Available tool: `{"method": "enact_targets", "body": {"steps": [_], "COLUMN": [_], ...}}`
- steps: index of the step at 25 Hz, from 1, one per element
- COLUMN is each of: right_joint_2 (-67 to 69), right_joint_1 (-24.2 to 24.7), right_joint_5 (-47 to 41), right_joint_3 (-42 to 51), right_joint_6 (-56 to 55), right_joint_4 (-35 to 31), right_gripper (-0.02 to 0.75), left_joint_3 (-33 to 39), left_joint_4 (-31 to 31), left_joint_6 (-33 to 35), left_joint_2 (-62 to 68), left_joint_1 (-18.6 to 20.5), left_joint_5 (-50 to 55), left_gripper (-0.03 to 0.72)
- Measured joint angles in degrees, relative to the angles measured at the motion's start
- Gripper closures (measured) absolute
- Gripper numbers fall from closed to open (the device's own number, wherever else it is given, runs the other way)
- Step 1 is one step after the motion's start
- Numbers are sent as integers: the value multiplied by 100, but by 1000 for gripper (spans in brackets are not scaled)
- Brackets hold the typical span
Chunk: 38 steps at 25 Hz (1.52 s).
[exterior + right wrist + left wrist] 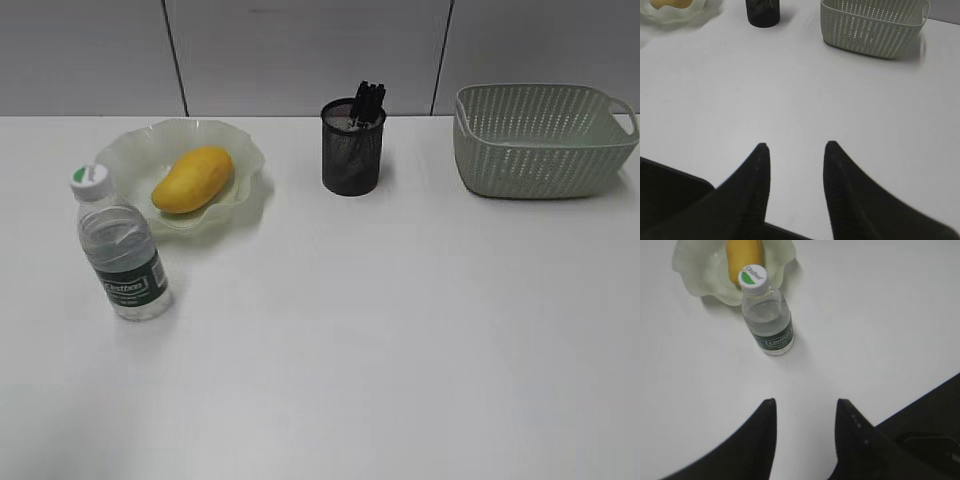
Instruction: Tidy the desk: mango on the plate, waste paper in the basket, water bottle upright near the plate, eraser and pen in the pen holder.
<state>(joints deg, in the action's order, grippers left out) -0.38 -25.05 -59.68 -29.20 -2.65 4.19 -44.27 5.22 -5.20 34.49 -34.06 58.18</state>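
Yellow-orange, the mango [193,179] is seen lying in the pale green ruffled plate [140,150] at the back left of the white desk [400,330]. The water bottle [120,248] is stood upright just in front of the plate. Dark pen ends are seen projecting from the black mesh pen holder [352,148]; the sage-green basket [540,140] is placed at back right. The left gripper [805,407] and right gripper [794,150] are held above bare desk, fingers apart, nothing gripped.
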Motion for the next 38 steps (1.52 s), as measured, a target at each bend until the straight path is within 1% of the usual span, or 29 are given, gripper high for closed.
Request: {"method": "enact_targets", "body": {"steps": [3, 7, 10, 12, 19, 23, 34, 36, 38], "right_joint_2": [0, 0, 0, 0, 0, 0, 0, 0, 0], "right_joint_1": [0, 0, 0, 0, 0, 0, 0, 0, 89], "right_joint_5": [0, 0, 0, 0, 2, 2, 2, 2, 2], "right_joint_3": [0, 0, 0, 0, 0, 0, 0, 0, 0], "right_joint_6": [0, 0, 0, 0, 0, 0, 0, 0, 0], "right_joint_4": [0, 0, 0, 0, 0, -7, -282, -294, -317], "right_gripper": [439, 439, 439, 439, 439, 439, 439, 439, 439], "left_joint_3": [291, 754, 1061, 1141, 1337, 1337, 1337, 1337, 1337], "left_joint_4": [12, 12, 30, 71, 100, 107, 107, 107, 107], "left_joint_6": [0, -19, -123, -247, -641, -668, -675, -675, -675], "left_joint_2": [-1223, -2539, -3213, -3446, -3485, -3485, -3485, -3485, -3485], "left_joint_1": [0, 0, 0, 0, 0, 0, 0, 124, 540], "left_joint_5": [145, 491, 647, 653, 310, 302, 289, 286, 282], "left_gripper": [396, 396, 398, 399, 399, 399, 402, 402, 402]}}
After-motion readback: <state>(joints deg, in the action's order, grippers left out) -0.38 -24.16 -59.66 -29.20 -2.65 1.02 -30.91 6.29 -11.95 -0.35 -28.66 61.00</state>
